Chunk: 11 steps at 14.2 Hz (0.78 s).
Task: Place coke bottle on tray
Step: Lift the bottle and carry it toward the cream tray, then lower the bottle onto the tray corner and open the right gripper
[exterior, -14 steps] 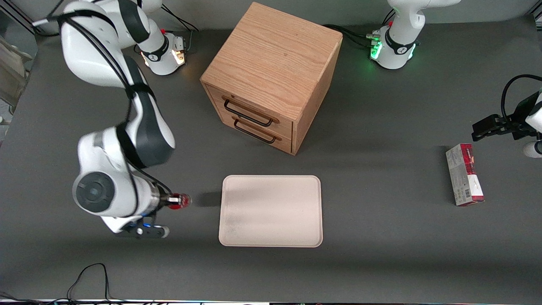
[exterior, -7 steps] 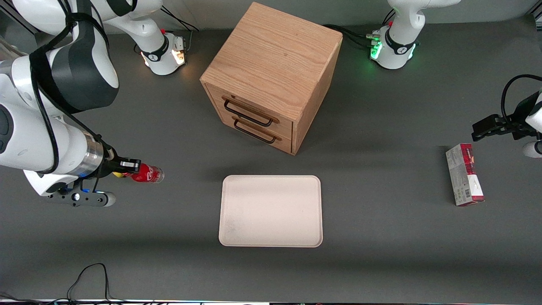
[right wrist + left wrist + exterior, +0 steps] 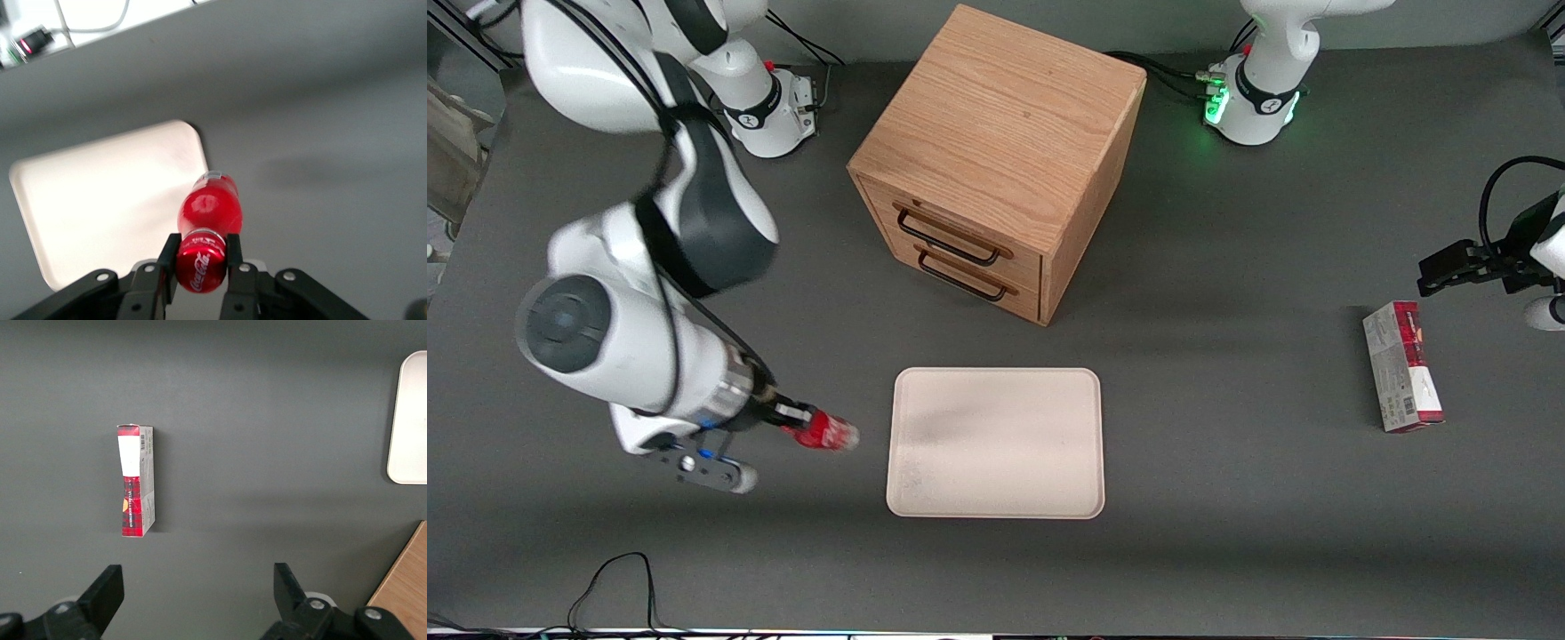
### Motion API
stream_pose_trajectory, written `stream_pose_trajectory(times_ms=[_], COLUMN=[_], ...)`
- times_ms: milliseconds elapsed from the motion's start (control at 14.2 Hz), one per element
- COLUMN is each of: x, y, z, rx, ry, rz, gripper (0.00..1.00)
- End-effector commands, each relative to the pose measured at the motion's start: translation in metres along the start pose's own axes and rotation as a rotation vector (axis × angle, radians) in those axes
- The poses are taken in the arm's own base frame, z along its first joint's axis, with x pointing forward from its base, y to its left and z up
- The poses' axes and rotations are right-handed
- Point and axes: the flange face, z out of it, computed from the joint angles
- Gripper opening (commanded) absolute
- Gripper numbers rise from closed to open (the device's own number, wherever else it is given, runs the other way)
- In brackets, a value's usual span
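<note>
My right gripper [image 3: 796,418] is shut on the red cap of the coke bottle [image 3: 825,433]. It holds the bottle tilted in the air, base pointing toward the cream tray [image 3: 996,443], just off the tray's edge at the working arm's end. In the right wrist view the gripper [image 3: 200,257] clamps the cap between both fingers [image 3: 168,252]. The bottle's red body [image 3: 208,207] hangs over the tray's corner [image 3: 100,200] and the grey table.
A wooden two-drawer cabinet [image 3: 996,160] stands farther from the front camera than the tray. A red-and-grey carton [image 3: 1401,366] lies toward the parked arm's end of the table; it also shows in the left wrist view [image 3: 135,480]. A black cable [image 3: 618,578] lies near the front table edge.
The right arm swung the held bottle away from the tray and farther from the camera, then back nearer and closer to the tray's edge. The grip on the cap stayed shut.
</note>
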Motion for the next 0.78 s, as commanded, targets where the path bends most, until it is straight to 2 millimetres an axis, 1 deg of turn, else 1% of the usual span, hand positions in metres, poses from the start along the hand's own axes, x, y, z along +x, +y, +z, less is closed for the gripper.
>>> stream_pose_trajectory(times_ms=[0, 141, 212, 282, 424, 565, 706], x=[0.005, 0.01, 0.007, 0.006, 0.003, -0.007, -0.008], y=[-0.024, -0.03, -0.038, -0.041, -0.043, -0.054, -0.054], z=[0.032, 0.057, 0.074, 0.085, 0.092, 0.098, 0.107], rx=[0.053, 0.075, 0.07, 0.052, 0.026, 0.02, 0.012], ry=[0.053, 0.082, 0.091, 0.107, 0.116, 0.113, 0.103], rz=[0.047, 0.057, 0.072, 0.061, 0.045, 0.025, 0.026], gripper=[0.0, 0.0, 0.0, 0.0, 0.0, 0.0, 0.0])
